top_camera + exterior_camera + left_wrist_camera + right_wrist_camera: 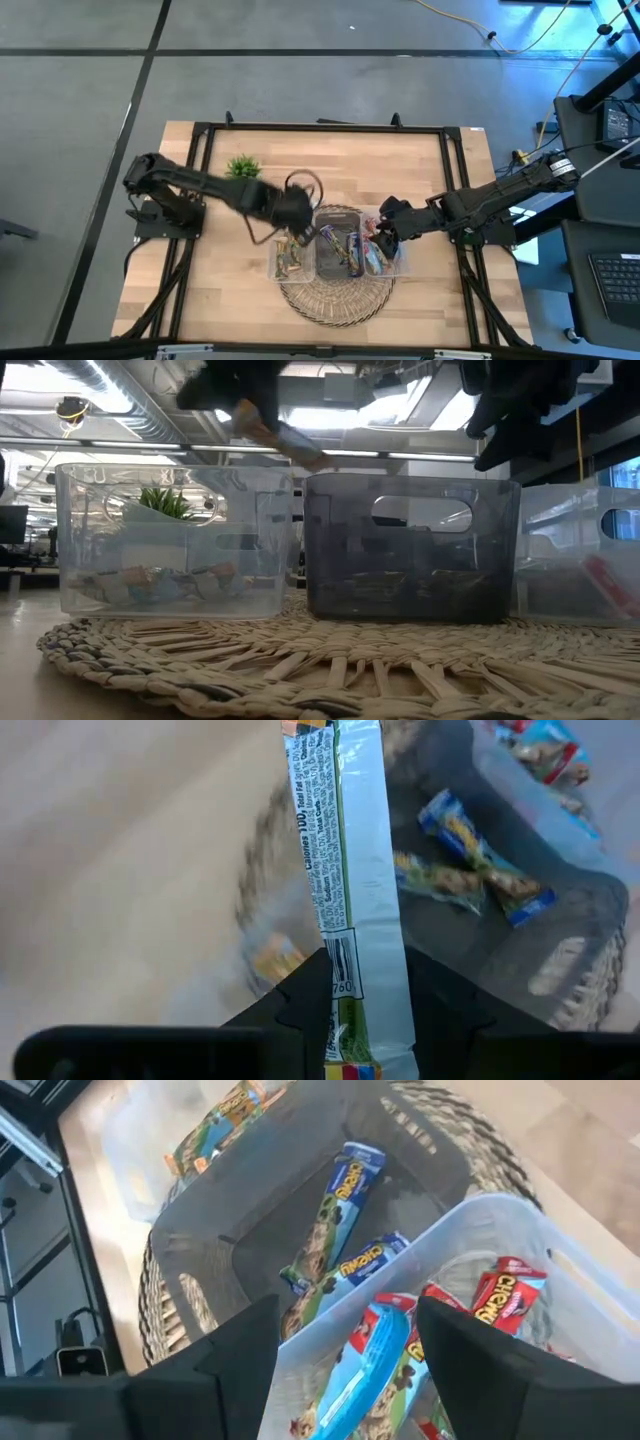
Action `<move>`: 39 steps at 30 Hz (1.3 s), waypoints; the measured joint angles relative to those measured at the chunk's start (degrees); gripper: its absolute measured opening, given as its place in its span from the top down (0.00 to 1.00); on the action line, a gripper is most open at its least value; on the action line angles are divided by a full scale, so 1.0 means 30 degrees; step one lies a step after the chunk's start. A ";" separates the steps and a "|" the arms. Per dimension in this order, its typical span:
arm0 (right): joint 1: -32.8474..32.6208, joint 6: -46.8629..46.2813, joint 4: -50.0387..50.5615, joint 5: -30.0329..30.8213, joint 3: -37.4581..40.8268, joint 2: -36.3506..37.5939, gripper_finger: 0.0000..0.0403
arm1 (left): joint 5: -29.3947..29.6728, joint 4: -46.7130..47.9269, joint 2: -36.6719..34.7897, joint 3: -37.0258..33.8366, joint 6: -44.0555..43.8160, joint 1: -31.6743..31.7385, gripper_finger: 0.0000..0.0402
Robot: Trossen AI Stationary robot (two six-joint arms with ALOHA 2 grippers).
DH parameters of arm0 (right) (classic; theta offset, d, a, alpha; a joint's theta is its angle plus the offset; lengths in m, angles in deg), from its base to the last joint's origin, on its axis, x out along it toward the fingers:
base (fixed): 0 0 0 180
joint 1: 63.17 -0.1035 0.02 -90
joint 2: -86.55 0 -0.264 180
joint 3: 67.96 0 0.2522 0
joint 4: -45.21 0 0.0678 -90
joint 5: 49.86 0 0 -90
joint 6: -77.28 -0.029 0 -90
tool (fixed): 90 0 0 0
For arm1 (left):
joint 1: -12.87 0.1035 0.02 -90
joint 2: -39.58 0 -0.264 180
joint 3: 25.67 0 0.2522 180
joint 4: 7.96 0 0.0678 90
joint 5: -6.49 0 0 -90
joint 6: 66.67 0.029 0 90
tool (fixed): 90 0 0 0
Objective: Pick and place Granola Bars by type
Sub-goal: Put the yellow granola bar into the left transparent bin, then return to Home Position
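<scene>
Left gripper (365, 1010) closed on one granola bar (345, 870), carried above left clear bin (175, 540) on woven mat (335, 295); bar's long axis pointed forward from jaws. Wrapper text legible: "Calories 100". Right gripper (345, 1345) held open, empty, above right bin (500, 1240); "Chewy" read on bars inside.

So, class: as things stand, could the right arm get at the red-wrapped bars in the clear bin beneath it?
Probably yes: the right gripper hangs open above the clear bin, and the red-wrapped bars lie uncovered on top.
</scene>
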 joint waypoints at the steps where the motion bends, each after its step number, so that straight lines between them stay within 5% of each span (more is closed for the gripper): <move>1: 0.0108 0.0009 -0.0003 0.0003 0.0000 0.0000 0.41 | 0.0341 0.0035 0.0154 0.0000 -0.1330 -0.0629 0.75; 7: 0.0443 0.0041 0.0028 -0.0009 0.0000 0.0000 0.41 | 0.2979 0.0200 0.1503 -0.0004 -0.8284 -0.3562 0.75; 16: 0.0520 0.1961 0.0029 -0.0099 0.0000 0.0000 0.41 | 0.2437 0.0245 0.4169 -0.0004 -1.3912 -0.5306 0.76; 39: 0.0520 0.2012 0.0022 -0.1090 -0.0007 -0.0007 0.41 | 0.2421 0.0153 0.5183 -0.0004 -1.3749 -0.4901 0.70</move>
